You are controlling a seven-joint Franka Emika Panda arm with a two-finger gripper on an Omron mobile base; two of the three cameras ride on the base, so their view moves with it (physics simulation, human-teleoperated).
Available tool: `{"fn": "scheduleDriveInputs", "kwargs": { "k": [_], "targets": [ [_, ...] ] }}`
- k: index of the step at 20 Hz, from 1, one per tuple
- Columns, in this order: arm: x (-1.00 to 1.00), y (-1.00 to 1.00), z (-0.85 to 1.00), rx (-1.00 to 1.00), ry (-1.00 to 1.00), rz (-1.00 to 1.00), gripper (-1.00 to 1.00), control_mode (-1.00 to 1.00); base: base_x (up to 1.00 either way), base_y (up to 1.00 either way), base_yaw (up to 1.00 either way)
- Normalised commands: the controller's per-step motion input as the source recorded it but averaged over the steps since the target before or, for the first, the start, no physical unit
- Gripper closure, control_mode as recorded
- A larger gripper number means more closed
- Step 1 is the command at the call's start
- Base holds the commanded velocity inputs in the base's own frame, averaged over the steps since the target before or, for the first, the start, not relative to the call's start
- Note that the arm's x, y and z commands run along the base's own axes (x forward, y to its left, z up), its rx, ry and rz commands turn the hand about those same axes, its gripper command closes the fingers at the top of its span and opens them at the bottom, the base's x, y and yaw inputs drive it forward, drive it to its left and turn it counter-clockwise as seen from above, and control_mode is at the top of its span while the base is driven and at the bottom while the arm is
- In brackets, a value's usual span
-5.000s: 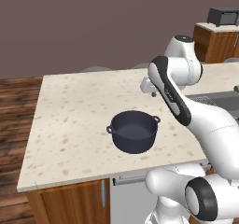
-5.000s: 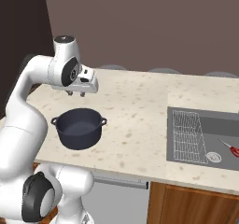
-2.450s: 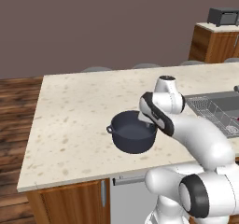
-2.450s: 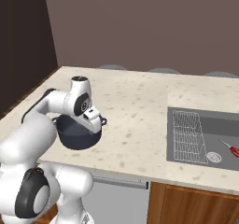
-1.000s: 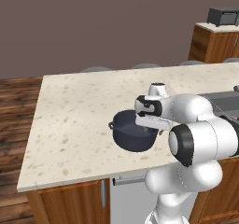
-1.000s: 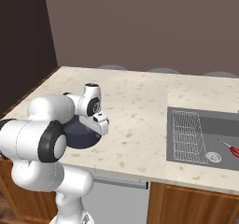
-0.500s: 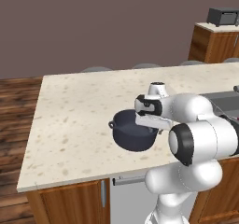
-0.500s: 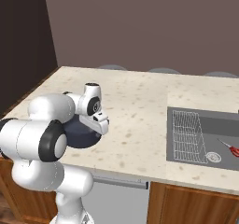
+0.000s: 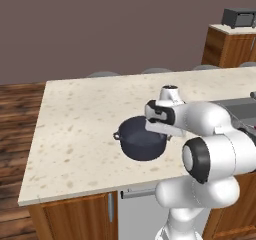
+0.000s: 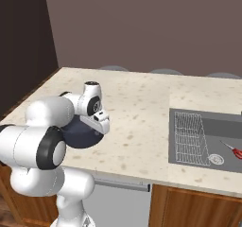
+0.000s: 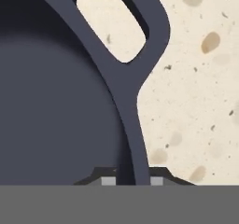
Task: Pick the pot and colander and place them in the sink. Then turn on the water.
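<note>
One round, dark navy pot [image 9: 142, 139] with a smooth matte wall and small loop handles is seen on the speckled beige stone counter [image 9: 80, 119], near its front edge. In the hand view the thin rim [image 11: 126, 106] and one loop handle [image 11: 140, 22] are shown close up, with the gripper [image 11: 133, 181] set astride the rim, one tip on each side; whether the rim is actually pinched cannot be told. Compared with half a second ago, the hand has risen slightly and the pot has shifted slightly to the left. To the right, well apart, the dark rectangular sink [image 10: 222, 122] with its wire rack [image 10: 190, 138] is seen, a red object [image 10: 232, 150] lying inside.
</note>
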Motion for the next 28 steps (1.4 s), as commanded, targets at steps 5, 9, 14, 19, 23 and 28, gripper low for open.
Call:
{"fn": "scheduleDriveInputs", "kwargs": {
  "k": [5,9,14,19,23,28],
  "targets": [
    [0.00,-0.14,0.90,-0.07,-0.03,0.00,1.00,-1.00,0.00,0.00,0.00],
    [0.00,-0.22,1.00,-0.11,0.00,0.00,1.00,-1.00,0.00,0.00,0.00],
    [0.00,-0.24,0.99,-0.09,0.00,0.00,1.00,-1.00,0.00,0.00,0.00],
    [0.00,0.00,0.61,-0.09,0.00,0.00,1.00,-1.00,0.00,0.00,0.00],
    [0.00,0.00,0.02,-0.01,0.00,0.00,1.00,-1.00,0.00,0.00,0.00],
    [0.00,-0.02,0.00,0.00,0.00,0.00,1.00,-1.00,0.00,0.00,0.00]
  ]
}}
